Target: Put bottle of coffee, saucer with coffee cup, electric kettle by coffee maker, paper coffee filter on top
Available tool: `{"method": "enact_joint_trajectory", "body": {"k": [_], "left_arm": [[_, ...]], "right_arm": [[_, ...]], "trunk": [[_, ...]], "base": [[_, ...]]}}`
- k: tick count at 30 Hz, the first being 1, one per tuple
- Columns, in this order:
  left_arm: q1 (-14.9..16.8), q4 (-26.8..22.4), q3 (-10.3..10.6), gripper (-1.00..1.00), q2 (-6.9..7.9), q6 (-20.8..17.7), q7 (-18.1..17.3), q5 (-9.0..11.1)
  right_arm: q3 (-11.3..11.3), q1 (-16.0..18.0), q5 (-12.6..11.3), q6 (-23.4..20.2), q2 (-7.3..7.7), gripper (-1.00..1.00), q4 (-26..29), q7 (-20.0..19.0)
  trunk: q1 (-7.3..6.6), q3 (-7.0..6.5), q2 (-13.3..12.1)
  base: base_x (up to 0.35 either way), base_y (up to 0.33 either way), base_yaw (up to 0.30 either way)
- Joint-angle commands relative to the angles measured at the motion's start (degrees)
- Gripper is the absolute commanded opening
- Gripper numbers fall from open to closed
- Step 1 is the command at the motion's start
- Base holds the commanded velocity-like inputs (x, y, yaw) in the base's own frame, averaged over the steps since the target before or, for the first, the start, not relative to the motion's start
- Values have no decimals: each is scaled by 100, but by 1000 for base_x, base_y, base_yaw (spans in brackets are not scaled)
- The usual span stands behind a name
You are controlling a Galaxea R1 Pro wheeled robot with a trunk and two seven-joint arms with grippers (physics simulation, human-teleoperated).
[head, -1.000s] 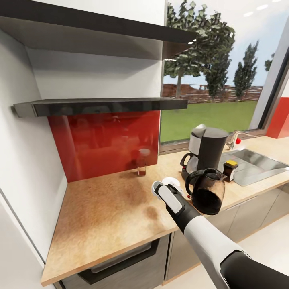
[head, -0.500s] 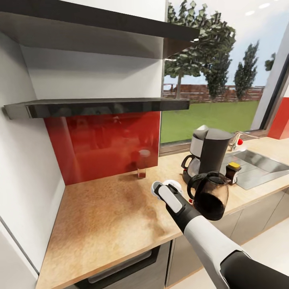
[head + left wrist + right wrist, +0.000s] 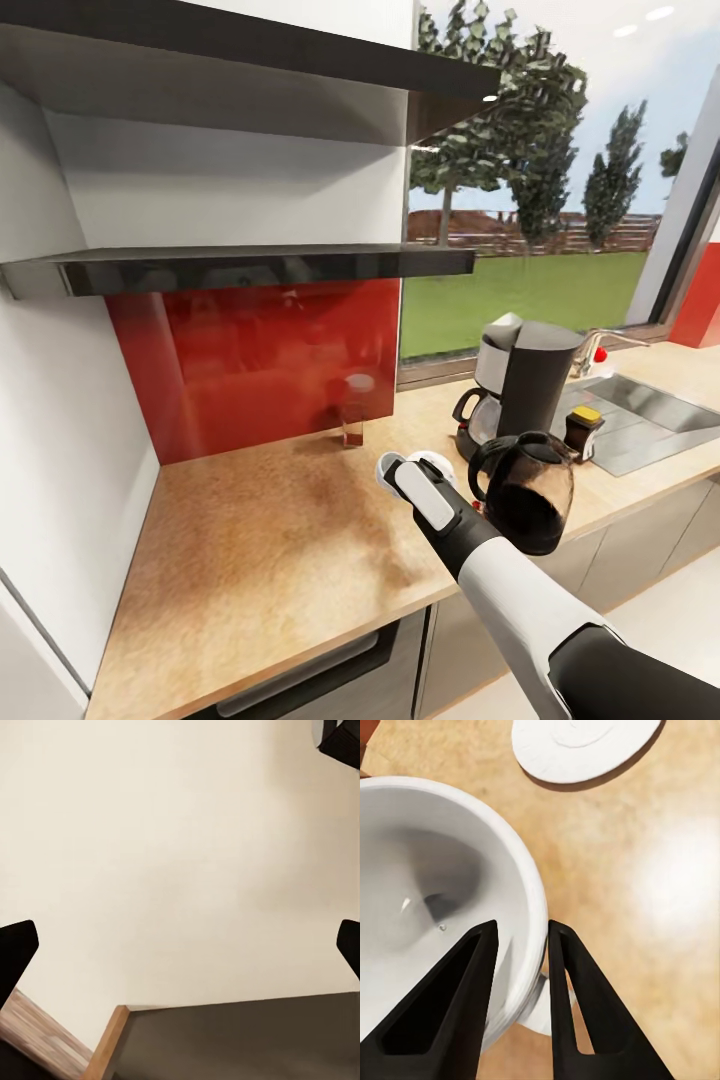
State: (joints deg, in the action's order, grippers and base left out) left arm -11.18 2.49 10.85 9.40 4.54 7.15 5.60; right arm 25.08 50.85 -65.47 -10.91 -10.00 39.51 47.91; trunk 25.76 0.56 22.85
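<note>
**Cup held over the counter, saucer lying just ahead**

The white coffee cup hangs in the right gripper, whose two dark fingers pinch its rim, one inside the bowl and one outside, narrowed to the wall's thickness. In the right wrist view the cup is above the wooden counter, apart from the white saucer, which lies flat on the wood just beyond it.

From the head camera the right arm reaches out over the counter's front edge, its wrist covering most of the saucer, which sits mid-counter beside the coffee maker. The coffee maker stands toward the back edge below the window, close to the sink. A dark glass electric kettle stands just in front of it, near the front edge of the counter. A small dark bottle of coffee with a yellow lid stands beside the coffee maker at the sink's edge. A clear glass jar stands at the back edge against the red splashback, under two dark shelves.

The left gripper faces the pale floor, its dark fingertips at opposite edges of the left wrist view, spread wide with nothing between them.
</note>
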Motion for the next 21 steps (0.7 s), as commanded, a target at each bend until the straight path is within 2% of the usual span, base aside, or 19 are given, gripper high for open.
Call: {"method": "enact_joint_trajectory", "body": {"k": [1, 8, 14, 21], "left_arm": [[2, 11, 48, 100, -4, 32, 6, 57], [2, 8, 48, 100, -15, 30, 3, 55], [2, 9, 48, 100, -17, 29, 5, 55], [2, 14, 48, 100, -10, 29, 6, 55]], "right_arm": [[6, 4, -1, -34, 0, -100, 4, 16], [4, 4, -1, -30, 0, -100, 4, 16], [5, 4, -1, -25, 0, -100, 4, 16], [6, 4, -1, -26, 0, -100, 4, 16]], "trunk": [[3, 6, 8], [3, 6, 8], [3, 6, 8], [3, 6, 8]], "base": [[4, 0, 0], [2, 0, -7], [150, 0, -180], [62, 0, -39]]}}
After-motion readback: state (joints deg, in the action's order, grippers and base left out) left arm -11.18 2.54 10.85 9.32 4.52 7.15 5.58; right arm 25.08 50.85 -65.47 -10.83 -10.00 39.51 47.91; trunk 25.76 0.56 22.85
